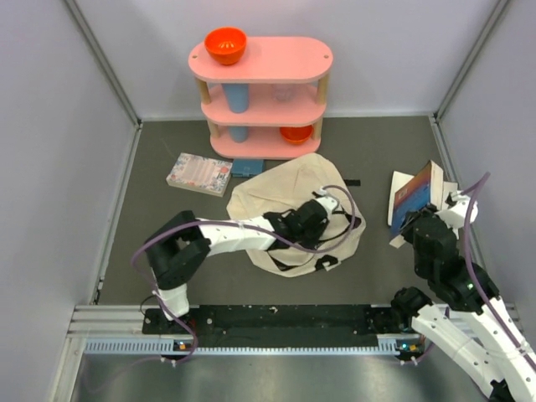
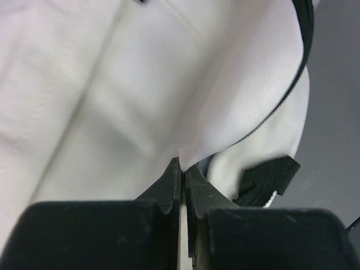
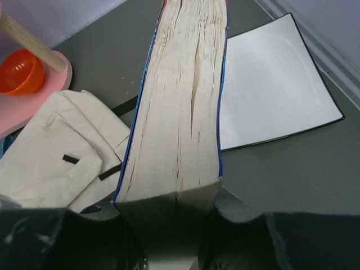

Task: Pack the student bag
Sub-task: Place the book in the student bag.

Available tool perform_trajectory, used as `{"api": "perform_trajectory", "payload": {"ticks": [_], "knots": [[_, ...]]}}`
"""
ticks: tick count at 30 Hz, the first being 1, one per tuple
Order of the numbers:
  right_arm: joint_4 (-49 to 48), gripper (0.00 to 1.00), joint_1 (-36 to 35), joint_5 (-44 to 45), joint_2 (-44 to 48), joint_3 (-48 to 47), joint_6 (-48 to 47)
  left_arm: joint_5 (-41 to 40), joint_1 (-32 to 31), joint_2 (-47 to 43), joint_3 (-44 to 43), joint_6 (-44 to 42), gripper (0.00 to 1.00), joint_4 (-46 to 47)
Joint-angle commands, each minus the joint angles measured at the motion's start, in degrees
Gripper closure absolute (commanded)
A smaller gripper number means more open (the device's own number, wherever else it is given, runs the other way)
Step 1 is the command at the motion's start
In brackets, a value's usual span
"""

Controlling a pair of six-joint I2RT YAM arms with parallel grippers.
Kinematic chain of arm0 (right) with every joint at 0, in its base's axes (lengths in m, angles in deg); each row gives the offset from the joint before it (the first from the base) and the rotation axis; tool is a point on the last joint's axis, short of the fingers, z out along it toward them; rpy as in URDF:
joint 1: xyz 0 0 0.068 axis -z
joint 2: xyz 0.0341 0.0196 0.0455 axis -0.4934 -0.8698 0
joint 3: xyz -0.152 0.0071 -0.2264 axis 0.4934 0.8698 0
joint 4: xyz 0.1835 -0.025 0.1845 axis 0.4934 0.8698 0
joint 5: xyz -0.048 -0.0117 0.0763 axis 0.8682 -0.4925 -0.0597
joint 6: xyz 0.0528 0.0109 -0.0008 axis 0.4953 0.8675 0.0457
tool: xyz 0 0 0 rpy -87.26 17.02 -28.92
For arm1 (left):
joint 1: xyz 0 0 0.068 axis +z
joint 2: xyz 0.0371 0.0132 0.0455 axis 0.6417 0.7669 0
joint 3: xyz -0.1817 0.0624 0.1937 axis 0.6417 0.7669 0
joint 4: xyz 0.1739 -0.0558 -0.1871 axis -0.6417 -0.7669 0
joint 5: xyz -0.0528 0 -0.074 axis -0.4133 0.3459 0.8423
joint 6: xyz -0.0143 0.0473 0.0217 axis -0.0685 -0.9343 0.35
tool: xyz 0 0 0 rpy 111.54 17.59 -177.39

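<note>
Your left end effector (image 2: pixel 183 179) pinches a fabric edge of the bag (image 1: pixel 280 188), mid-bench; your right end effector (image 1: pixel 416 219) clamps a thick book (image 1: pixel 416 193) near the right edge. Nothing looks packed yet; a second book (image 1: pixel 199 173) waits far left.

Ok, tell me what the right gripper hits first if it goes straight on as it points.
Nothing near, probably. The right gripper, shut on the book, points between the student bag and the white sheet. The book hides the line; likely table, then the back wall.
</note>
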Motion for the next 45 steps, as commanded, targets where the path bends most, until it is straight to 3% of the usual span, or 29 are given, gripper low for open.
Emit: {"api": "perform_trajectory", "payload": {"ticks": [1, 7, 20, 27, 36, 42, 45], "knots": [[-7.64, 1.0, 0.26, -0.57, -0.02, -0.74, 2.65, 1.98, 3.33, -7.93, 1.14, -3.4, 1.0, -0.6], [-7.64, 1.0, 0.26, -6.46, -0.55, -0.57, 4.32, 6.65, 3.51, -10.39, -4.84, -6.12, 1.0, -2.89], [-5.18, 1.0, 0.17, -23.84, 7.96, 0.66, 12.32, 2.34, 10.97, -18.04, -10.12, -4.63, 1.0, -7.11], [-2.28, 1.0, 0.17, -31.94, 16.32, -1.35, 15.66, 3.75, 11.86, -16.9, -13.98, -4.55, 1.0, -7.55], [-2.98, 1.0, 0.26, -48.2, 15.26, -2.76, 18.21, 7.0, 11.86, -14.44, -18.64, -3.67, 1.0, -6.4], [-5.17, 1.0, 0.26, -50.41, 15.7, 4.24, 23.92, 9.91, 11.86, -13.47, -20.41, -2.53, 1.0, -5.26], [-12.81, 1.0, 0.17, -50.5, 15.88, 10.39, 28.3, 10.34, 11.86, -13.64, -20.67, -2.0, 1.0, -4.83]]}}
